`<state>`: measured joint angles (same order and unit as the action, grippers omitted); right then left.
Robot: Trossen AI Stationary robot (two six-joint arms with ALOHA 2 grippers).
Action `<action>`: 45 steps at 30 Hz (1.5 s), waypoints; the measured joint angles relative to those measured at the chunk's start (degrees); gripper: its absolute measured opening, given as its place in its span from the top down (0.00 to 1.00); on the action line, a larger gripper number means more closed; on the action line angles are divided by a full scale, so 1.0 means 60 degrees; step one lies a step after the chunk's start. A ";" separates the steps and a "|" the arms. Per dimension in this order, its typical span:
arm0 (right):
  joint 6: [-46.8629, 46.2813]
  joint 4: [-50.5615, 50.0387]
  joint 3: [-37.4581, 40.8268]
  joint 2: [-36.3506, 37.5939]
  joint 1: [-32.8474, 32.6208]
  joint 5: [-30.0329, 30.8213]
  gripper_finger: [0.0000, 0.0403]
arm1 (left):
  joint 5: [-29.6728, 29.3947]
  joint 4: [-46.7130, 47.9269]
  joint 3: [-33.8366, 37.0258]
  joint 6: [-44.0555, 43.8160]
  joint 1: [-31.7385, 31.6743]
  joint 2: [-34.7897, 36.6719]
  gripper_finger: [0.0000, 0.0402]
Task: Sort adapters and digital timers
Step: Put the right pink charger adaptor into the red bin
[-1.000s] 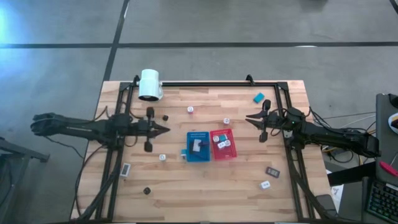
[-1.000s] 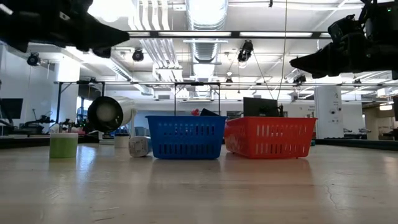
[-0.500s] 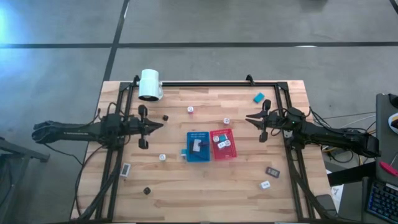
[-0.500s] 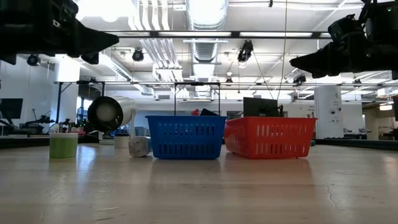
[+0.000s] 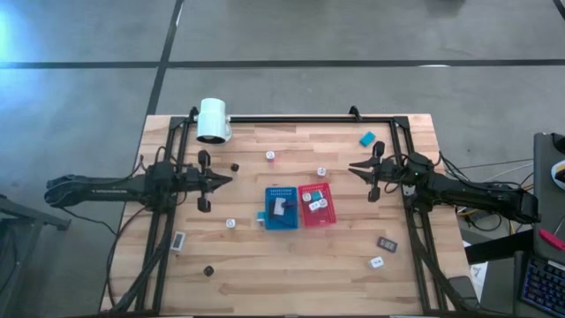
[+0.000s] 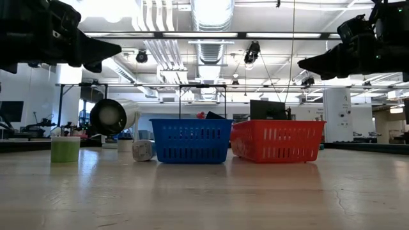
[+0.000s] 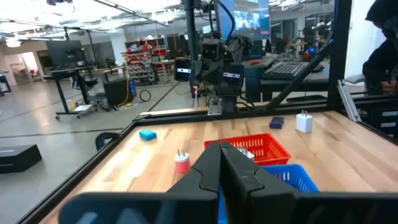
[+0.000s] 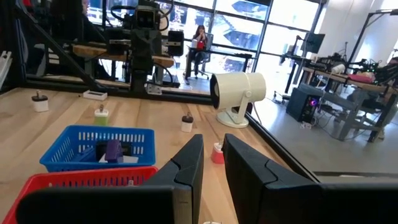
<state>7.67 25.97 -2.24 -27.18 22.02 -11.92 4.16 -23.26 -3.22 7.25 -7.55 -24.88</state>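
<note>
Surface (image 5: 291, 256) of pale wood planks: at its left the left gripper (image 5: 228, 179) hangs above it, fingers pressed together on nothing, with a white digital timer (image 5: 179, 239) and small cube adapters (image 5: 230, 224) scattered near. Mid-surface a blue mesh plastic basket (image 5: 281, 209) holding a dark timer touches a red mesh plastic basket (image 5: 317, 206) holding white adapters. At the right the right gripper (image 5: 353, 168) hangs level, a narrow gap between its fingers and nothing in them, a teal timer (image 5: 367, 138) beyond it and a dark grey timer (image 5: 387, 243) nearer the front edge.
</note>
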 joint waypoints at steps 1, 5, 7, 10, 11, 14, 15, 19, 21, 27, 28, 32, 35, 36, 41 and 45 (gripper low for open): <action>0.0001 0.0001 0.0000 0.0000 0.0000 -0.0002 0.86 | -0.0001 -0.0046 0.0011 0.0001 0.0000 0.0000 0.98; 0.0041 0.0001 0.0000 0.0000 0.0000 0.0000 0.86 | 0.0007 -0.0060 0.0050 0.0083 -0.0011 0.0000 0.99; 0.0047 0.0005 0.0000 0.0000 0.0000 0.0000 0.86 | 0.0017 -0.0059 0.0092 0.0136 -0.0036 0.0000 0.99; 0.0072 0.0008 0.0000 0.0000 0.0000 0.0000 0.86 | 0.0018 -0.0061 0.0112 0.0183 -0.0051 0.0000 0.98; 0.0072 0.0008 0.0000 -0.0001 0.0000 0.0002 0.86 | 0.0018 -0.0068 0.0112 0.0183 -0.0051 0.0000 0.98; 0.0068 0.0008 0.0000 -0.0004 0.0000 0.0004 0.86 | 0.0018 -0.0155 0.0112 0.0182 -0.0051 0.0000 0.97; 0.0061 0.0011 0.0000 -0.0001 0.0000 0.0003 0.86 | 0.0017 -0.0166 0.0112 0.0176 -0.0051 0.0000 0.98; 0.0043 0.0011 0.0000 -0.0004 0.0000 0.0004 0.86 | 0.0018 -0.0256 0.0112 0.0109 -0.0051 0.0000 0.98; 0.0043 0.0008 0.0000 0.0000 0.0000 0.0002 0.86 | 0.0017 -0.0264 0.0112 0.0109 -0.0051 0.0000 0.98; 0.0068 0.0008 0.0000 0.0000 0.0000 0.0004 0.86 | 0.0015 -0.0268 0.0112 0.0169 -0.0051 0.0000 0.98; 0.0068 0.0008 0.0000 -0.0001 0.0000 0.0001 0.86 | 0.0015 -0.0268 0.0112 0.0235 -0.0051 0.0000 0.98; 0.0055 0.0008 0.0000 -0.0003 0.0000 0.0004 0.86 | 0.0015 -0.0268 0.0112 0.0477 -0.0051 0.0000 0.98; 0.0043 0.0008 0.0000 -0.0003 0.0000 0.0004 0.86 | 0.0015 -0.0271 0.0112 0.0546 -0.0051 0.0000 0.98; 0.0043 0.0008 0.0000 -0.0004 0.0000 0.0004 0.86 | 0.0015 -0.0271 0.0112 0.0548 -0.0051 0.0000 0.97; 0.0051 0.0008 0.0000 -0.0001 0.0000 0.0004 0.86 | -0.0896 -0.0097 0.0000 0.0100 -0.0051 -0.0080 0.99; 0.0055 0.0008 0.0000 -0.0004 0.0000 0.0000 0.86 | -0.1217 0.0372 -0.0175 0.0047 -0.0051 -0.0391 0.99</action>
<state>8.00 26.02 -2.24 -27.20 22.02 -11.92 -3.14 -21.03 -4.27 7.53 -7.86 -27.23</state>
